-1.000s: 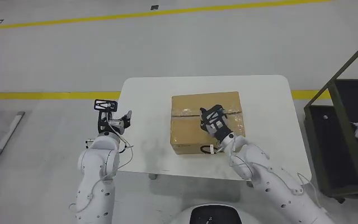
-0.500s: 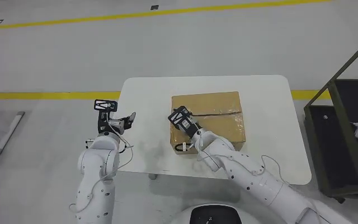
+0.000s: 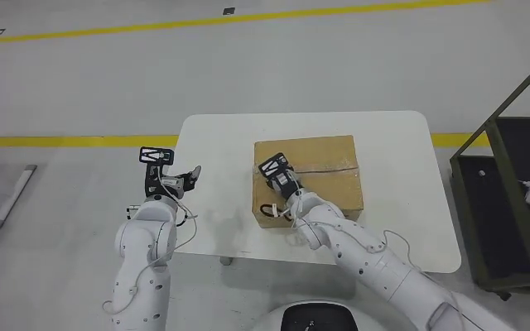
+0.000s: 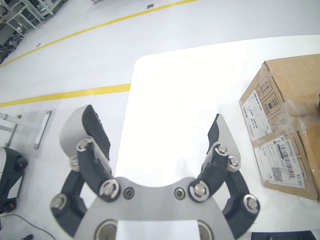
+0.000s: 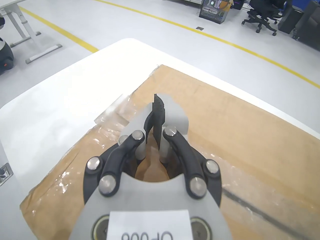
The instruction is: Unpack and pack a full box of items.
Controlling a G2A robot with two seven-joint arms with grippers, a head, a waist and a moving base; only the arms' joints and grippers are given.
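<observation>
The right claw [image 3: 274, 165] is hanging over the box [image 3: 323, 153] with its two fingers [image 5: 158, 108] pressed together and nothing between them. Its tips are pointing forward over the left end of the taped seam, close to the left edge of the top; whether they are touching the tape cannot be told. The right arm is reaching in from the near side across the near edge of the box, right of its middle.

The left claw [image 4: 152, 122] is hovering at the left edge of the table [image 3: 389, 132], fingers spread wide apart and holding nothing, well apart from the box.

The box is sitting flat and closed at the middle of the table, a little toward the near edge. Its long axis is running left to right, and the taped seam is lying along that axis across the top. The short end carrying the paper labels [image 4: 277, 156] is facing left, toward the left claw.

A second ago the right claw was over the middle of the seam. Half a second ago it was out at the left edge of the top, and now it is sitting a little back in from that edge and slightly farther. The left claw is keeping its place apart from its fingers opening wider. The box is lying where it was.
</observation>
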